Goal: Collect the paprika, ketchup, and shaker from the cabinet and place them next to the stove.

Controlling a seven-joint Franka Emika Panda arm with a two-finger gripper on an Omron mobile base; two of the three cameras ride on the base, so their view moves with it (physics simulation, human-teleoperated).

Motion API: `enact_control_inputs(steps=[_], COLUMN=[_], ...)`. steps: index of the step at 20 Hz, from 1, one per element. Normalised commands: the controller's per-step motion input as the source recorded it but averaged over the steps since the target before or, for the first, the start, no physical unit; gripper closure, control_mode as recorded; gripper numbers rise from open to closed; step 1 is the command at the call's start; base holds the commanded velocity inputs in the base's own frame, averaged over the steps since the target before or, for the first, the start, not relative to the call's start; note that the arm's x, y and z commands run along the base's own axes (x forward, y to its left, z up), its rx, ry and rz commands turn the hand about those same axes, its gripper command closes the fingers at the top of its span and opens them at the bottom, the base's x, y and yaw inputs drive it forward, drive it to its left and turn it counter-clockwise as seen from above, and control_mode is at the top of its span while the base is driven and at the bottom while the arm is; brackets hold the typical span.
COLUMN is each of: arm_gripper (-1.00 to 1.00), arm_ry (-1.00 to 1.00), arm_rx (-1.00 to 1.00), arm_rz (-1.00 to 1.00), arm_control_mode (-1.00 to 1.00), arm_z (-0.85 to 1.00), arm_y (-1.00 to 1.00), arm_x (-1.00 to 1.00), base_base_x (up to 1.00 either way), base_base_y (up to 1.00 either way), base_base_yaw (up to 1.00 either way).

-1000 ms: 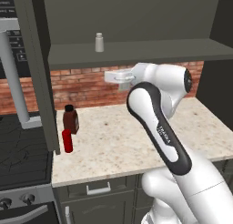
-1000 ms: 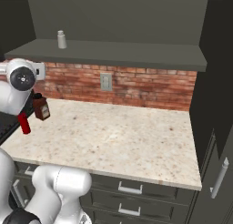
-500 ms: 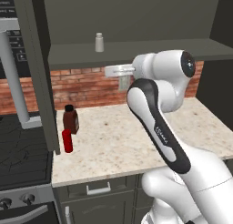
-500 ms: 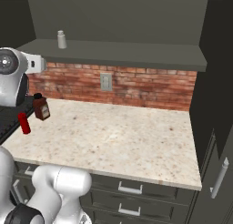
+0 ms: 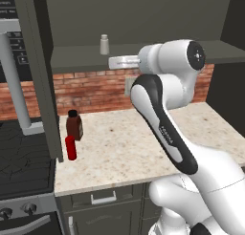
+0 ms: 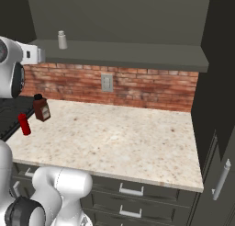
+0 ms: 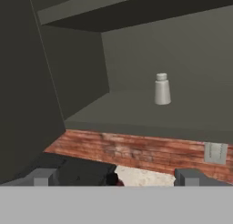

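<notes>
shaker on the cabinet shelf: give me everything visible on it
The small pale grey-white cylindrical shaker has a slightly tapered body and a rounded cap of much the same light tone, matte-looking. It stands upright and alone on the dark grey-green cabinet shelf, towards its left part, base resting on the shelf. Nothing else touches it; the open jaws are short of it.

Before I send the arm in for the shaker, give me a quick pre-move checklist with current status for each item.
1. Gripper open and empty: ok.
2. Shaker upright on the cabinet shelf, with bare shelf around it: ok.
3. Cabinet door swung open, shelf front unobstructed: ok.
4. Hand level with the shaker: not ok; it looks from just above the shelf edge.
5. Paprika and ketchup already on the counter beside the stove: ok.
6. Room left by them for the shaker: ok.
</notes>
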Motion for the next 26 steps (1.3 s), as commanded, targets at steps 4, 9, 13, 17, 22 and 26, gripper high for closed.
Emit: enact_control_inputs(steps=[4, 9, 13, 17, 22, 26], arm_gripper=[-1.0, -1.0, -1.0, -1.0, -1.0, -1.0], arm_ry=[0.0, 0.0, 0.0, -0.01, -0.01, 0.0], arm_rx=[-0.01, -0.01, -0.01, 0.0, 0.0, -0.02], arm_rz=[-0.06, -0.06, -0.04, 0.0, 0.0, 0.0], arm_control_mode=[-1.0, -1.0, -1.0, -1.0, -1.0, -1.0], arm_z=[0.31, 0.22, 0.15, 0.07, 0.18, 0.24], arm_y=[-0.1, -0.07, 0.0, 0.0, 0.0, 0.0], arm_x=[0.0, 0.0, 0.01, 0.09, 0.21, 0.27], base_base_x=[0.0, 0.0, 0.0, 0.0, 0.0, 0.0], base_base_y=[0.0, 0.0, 0.0, 0.0, 0.0, 0.0], base_base_yaw=[0.0, 0.0, 0.0, 0.0, 0.0, 0.0])
